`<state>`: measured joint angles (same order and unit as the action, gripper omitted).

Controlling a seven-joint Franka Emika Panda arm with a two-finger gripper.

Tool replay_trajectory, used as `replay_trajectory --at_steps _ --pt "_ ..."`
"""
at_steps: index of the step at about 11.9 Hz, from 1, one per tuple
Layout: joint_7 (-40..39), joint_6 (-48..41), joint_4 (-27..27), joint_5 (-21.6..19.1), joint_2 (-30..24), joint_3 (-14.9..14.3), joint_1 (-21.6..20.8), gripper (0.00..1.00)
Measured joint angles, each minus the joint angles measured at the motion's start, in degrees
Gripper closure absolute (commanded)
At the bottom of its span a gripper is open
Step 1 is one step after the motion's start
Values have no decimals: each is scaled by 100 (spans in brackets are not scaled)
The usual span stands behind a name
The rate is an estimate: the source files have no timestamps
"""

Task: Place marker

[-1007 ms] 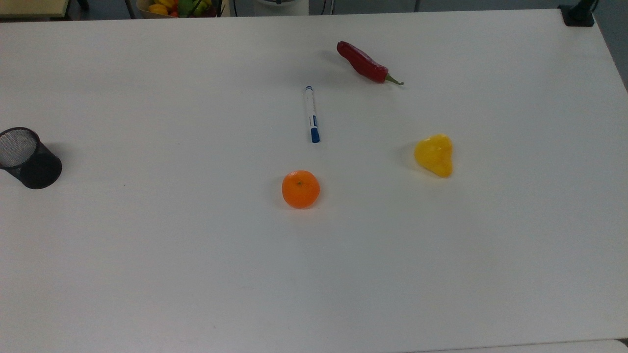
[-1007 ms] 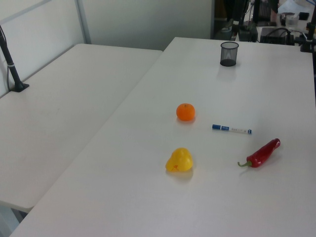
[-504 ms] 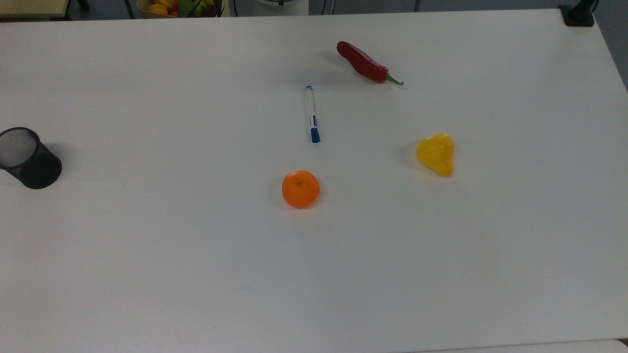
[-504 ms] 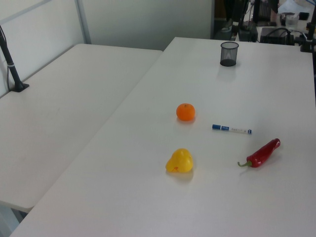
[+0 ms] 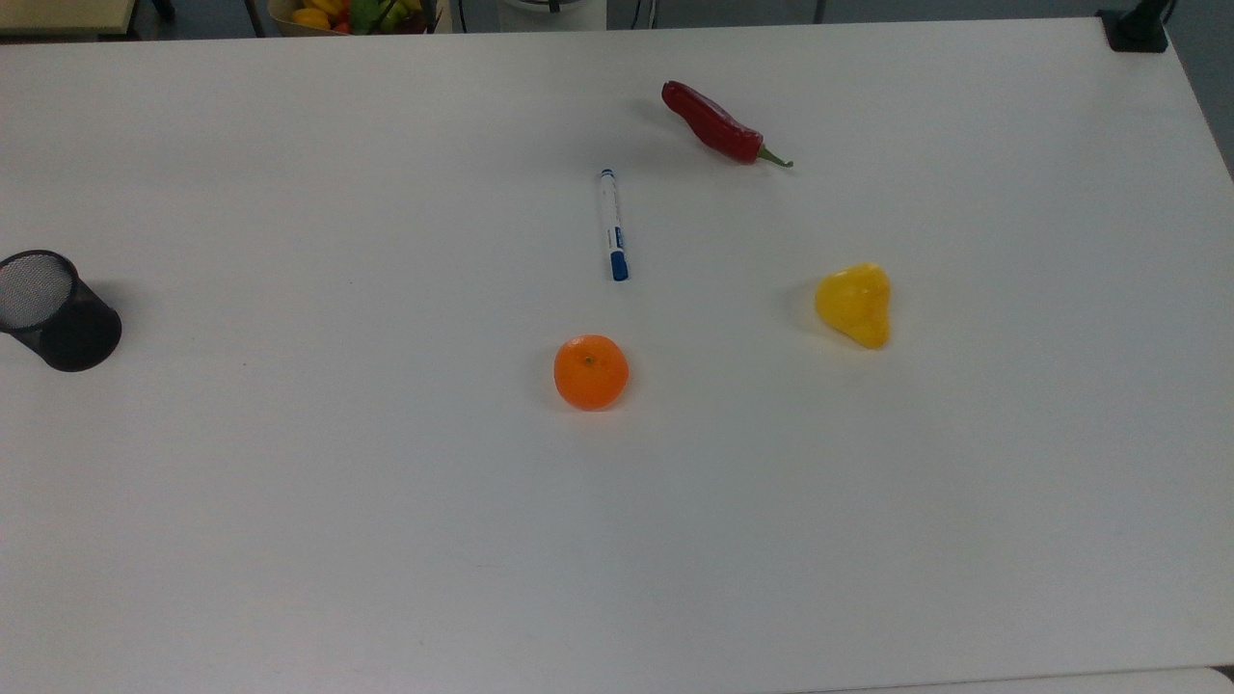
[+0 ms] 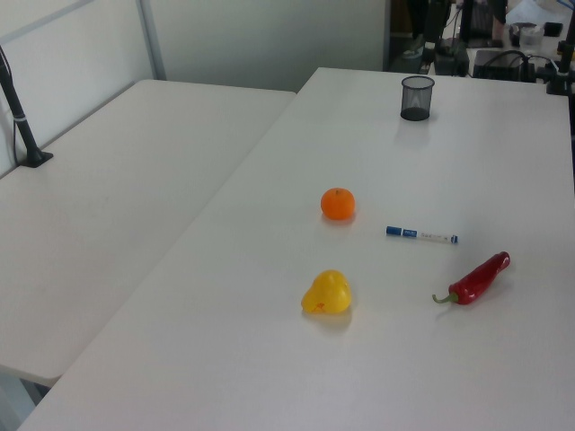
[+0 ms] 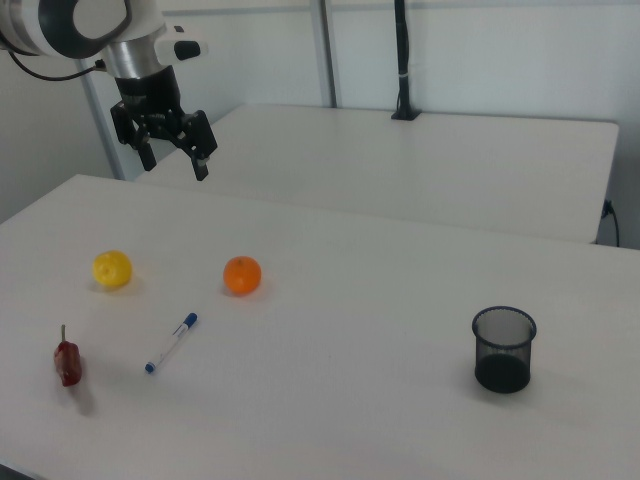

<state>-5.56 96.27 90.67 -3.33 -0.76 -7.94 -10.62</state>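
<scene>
On the white table (image 5: 289,530) lies the marker (image 5: 612,225); the right view catches the tool (image 7: 172,158) aloft, fingers spread.

1. A white table (image 5: 289,540) carries everything.
2. On it lie the marker (image 5: 613,225), an orange (image 5: 591,372), a red chili (image 5: 714,124) and a yellow pepper (image 5: 854,304).
3. A black mesh cup (image 5: 53,310) stands well apart, at the top view's left.

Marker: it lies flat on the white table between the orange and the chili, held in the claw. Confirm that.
Wrong on one count: the claw holds nothing. The right view shows it open, up in the air, far from the marker. The rest stands: the top view shows the marker flat on the table, between the orange and the chili.
</scene>
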Motion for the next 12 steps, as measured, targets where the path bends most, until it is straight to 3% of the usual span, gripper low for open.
replay_trajectory --at_steps 8,12 --pt "-123 -81 190 8 567 -8 58 0" --pt "-1003 -82 548 113 937 -5 48 0"
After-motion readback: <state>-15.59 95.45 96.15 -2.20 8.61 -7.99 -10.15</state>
